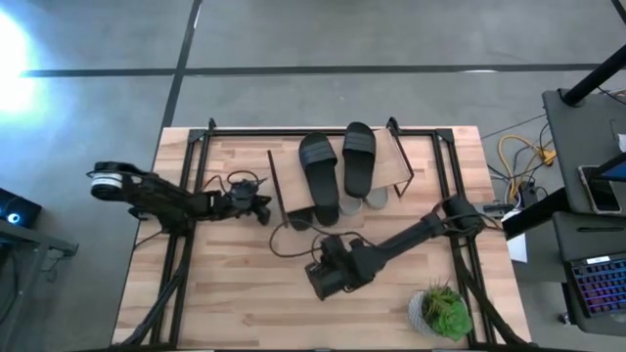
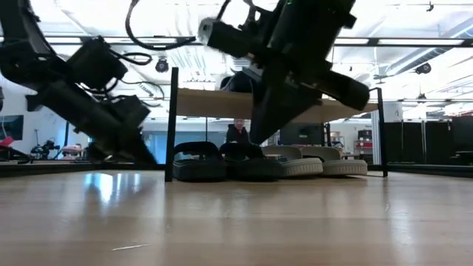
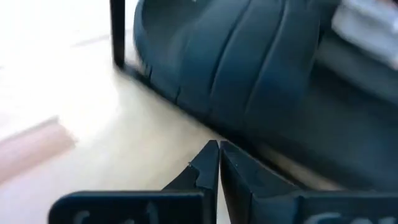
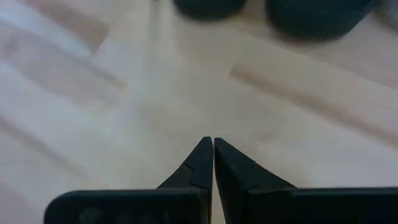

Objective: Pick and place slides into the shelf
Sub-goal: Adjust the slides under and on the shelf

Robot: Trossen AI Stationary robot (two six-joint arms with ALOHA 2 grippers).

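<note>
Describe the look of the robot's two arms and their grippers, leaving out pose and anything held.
Both arms are dark, nearly black, built of chunky jointed segments with loose black cables looping alongside. The left arm has a white ring-shaped part at its outer end. The left gripper and the right gripper each have two dark angular fingers tapering to pointed tips, mounted on a dark crossbar.

Overhead view looks straight down; low view level across the table [image 1: 245, 293]; both share the shelf [image 1: 391, 161]

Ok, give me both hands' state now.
Left hand: closed, holding nothing, by the black slide.
Right hand: closed, holding nothing, over the table.
</note>
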